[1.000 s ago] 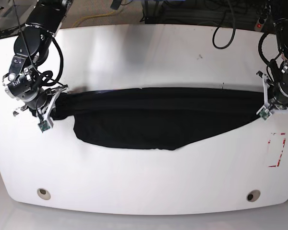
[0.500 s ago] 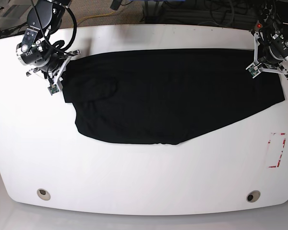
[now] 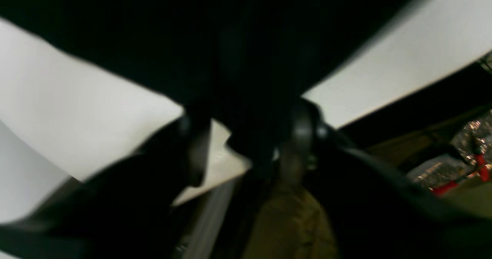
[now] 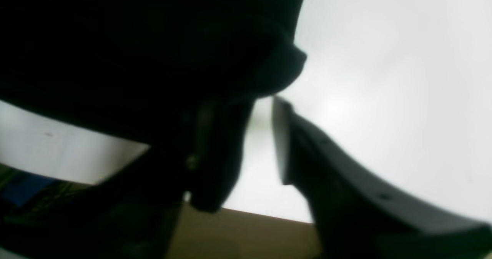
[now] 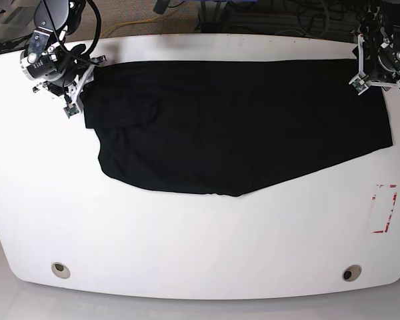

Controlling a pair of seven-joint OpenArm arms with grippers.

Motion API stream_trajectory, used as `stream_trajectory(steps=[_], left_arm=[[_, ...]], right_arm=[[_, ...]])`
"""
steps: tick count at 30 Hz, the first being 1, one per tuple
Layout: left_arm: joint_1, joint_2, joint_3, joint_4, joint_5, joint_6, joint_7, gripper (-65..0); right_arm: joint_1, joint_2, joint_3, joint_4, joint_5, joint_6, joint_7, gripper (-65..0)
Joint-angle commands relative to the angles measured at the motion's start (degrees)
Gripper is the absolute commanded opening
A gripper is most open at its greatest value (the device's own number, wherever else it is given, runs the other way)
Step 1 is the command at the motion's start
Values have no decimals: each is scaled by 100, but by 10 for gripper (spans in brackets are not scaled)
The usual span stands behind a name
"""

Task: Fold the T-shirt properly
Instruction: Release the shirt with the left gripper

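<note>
Spread across the upper part of the tabletop (image 5: 187, 247) in the base view, the T-shirt (image 5: 220, 120) is a wide black shape, its upper border near the tabletop's top edge and running nearly straight. Lower border sits around the middle of the tabletop, slanting up toward the right side. On the base view's left, a darker crease and a cloth flap show by the right gripper (image 4: 242, 143).

Right gripper: at the T-shirt's upper left corner, fingers apart, released; a strip of black cloth lies between them, with a gap to one finger in the right wrist view. Left gripper (image 3: 250, 136): at the upper right corner, fingers apart too, released, cloth between them, light surface showing beside it. Both wrist views blurry around the fingers.

Farther out, red marks (image 5: 383, 209) near the tabletop's right edge, below the cloth. One round fitting (image 5: 61, 270) near the lower left corner, another round fitting (image 5: 351, 273) near the lower right corner. Beyond the tabletop's edge: clear crinkled plastic (image 3: 442, 170) with red parts in the left wrist view, something blue (image 4: 25, 188) in the right wrist view.
</note>
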Motion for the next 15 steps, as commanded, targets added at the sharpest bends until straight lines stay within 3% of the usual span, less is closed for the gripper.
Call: stream_trajectory(steps=[1, 3, 9, 15], left_arm=[[-10, -87, -520, 244, -296, 36, -24, -318], [-2, -96, -793, 438, -806, 36, -15, -306], [-142, -122, -1646, 675, -2485, 36, 11, -250], [-1012, -105, -1619, 648, -3048, 36, 934, -210]], right_arm=[[-31, 55, 19, 80, 48, -7, 78, -322], [-39, 20, 19, 80, 57, -7, 78, -284], [-4, -165, 19, 89, 57, -7, 87, -282], [13, -261, 19, 89, 57, -7, 96, -282]])
